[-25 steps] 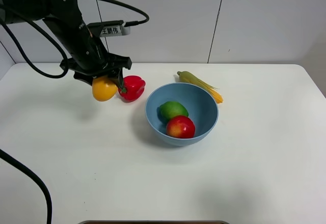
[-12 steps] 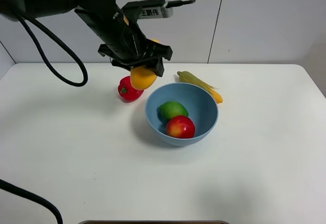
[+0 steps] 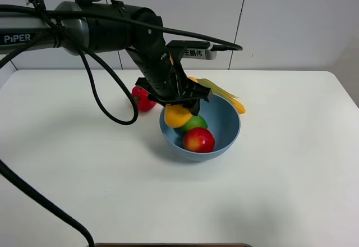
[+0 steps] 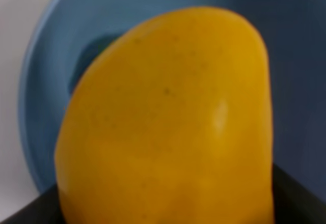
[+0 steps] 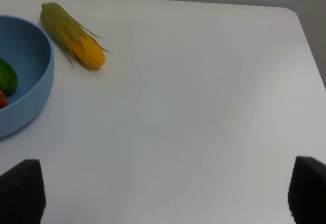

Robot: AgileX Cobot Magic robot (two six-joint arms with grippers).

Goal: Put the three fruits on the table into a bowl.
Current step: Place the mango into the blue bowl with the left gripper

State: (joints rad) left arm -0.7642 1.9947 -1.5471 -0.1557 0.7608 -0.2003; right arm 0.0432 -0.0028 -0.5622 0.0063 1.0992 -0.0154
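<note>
My left gripper (image 3: 178, 108) is shut on the yellow mango (image 3: 175, 115) and holds it over the left part of the light-blue bowl (image 3: 229, 137), just above the green lime-like fruit (image 3: 194, 123). The red-orange round fruit (image 3: 198, 140) lies in the bowl at the front. In the left wrist view the mango (image 4: 168, 122) fills the picture with the bowl (image 4: 300, 56) under it. My right gripper is not in the exterior view; in the right wrist view its fingertips (image 5: 20, 191) stand wide apart over the bare white table (image 5: 204, 132), with nothing between them.
A red bell pepper (image 3: 142, 97) sits on the table left of the bowl, partly behind my left arm. A corn cob (image 3: 227, 95) lies behind the bowl; it also shows in the right wrist view (image 5: 74, 35).
My left gripper has carried the mango to the right, from beside the pepper, past it, and down over the bowl's left part. The fruits in the bowl have not moved.
</note>
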